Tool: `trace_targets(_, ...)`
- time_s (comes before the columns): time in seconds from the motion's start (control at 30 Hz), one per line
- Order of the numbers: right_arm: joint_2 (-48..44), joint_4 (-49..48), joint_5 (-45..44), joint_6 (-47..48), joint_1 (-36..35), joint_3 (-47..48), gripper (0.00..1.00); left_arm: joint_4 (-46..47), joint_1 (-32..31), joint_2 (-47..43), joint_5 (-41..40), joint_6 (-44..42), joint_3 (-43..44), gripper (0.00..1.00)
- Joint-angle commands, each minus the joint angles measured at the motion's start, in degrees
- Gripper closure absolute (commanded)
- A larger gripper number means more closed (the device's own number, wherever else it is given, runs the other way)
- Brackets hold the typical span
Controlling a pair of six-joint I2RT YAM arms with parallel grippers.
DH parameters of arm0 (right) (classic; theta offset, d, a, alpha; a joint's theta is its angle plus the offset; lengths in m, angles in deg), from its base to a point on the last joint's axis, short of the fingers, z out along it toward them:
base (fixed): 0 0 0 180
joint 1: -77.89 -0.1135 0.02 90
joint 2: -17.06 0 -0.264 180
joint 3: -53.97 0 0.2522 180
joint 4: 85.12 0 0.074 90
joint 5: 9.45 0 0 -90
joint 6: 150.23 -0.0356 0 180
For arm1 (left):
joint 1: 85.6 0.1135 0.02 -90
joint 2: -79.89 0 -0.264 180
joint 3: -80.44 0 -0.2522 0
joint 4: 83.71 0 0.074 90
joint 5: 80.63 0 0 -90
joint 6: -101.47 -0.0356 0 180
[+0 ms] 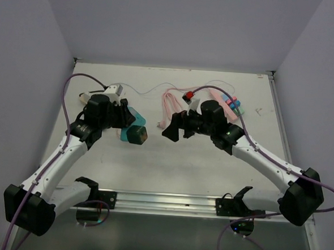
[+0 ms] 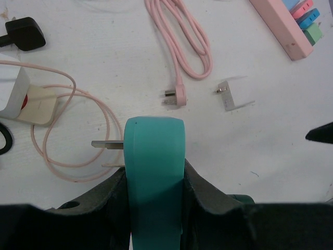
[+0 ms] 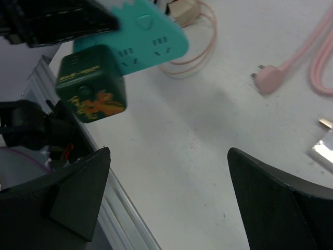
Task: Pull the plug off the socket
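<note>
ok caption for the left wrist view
Left gripper clamps the teal socket over a table strewn with pink cables.

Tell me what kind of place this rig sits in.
Probably a robot lab test cell: a white table boxed in by plain walls, a metal mounting rail along its near edge, and a teal power strip and a pink power strip as props.

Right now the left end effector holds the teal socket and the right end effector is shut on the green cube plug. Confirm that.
Not quite. The right end effector is open, with nothing gripped; the green cube plug sits up and to the left of it, as the right wrist view shows. The left end effector does hold the teal socket.
</note>
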Motion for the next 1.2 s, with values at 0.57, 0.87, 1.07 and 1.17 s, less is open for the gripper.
trace_targets(0.57, 19.0, 0.6, -8.6, 4.3, -18.0, 21.9, 0.03, 7.5, -1.3, -1.3, 1.9, 2.4, 3.5, 1.00)
trace_targets(0.87, 22.3, 1.0, -6.1, 4.8, -18.9, 23.1, 0.51, 9.0, -1.3, -3.1, 1.0, 1.2, 1.3, 1.00)
trace_targets(1.07, 17.6, 4.0, -7.8, 6.7, -18.8, 19.8, 1.00, 8.5, -1.3, -3.6, -5.2, -4.7, 0.1, 1.00)
trace_targets(1.17, 14.1, 6.9, -8.7, 7.1, -18.9, 17.7, 1.00, 7.2, -1.3, -3.2, -8.8, -8.0, -0.1, 1.00)
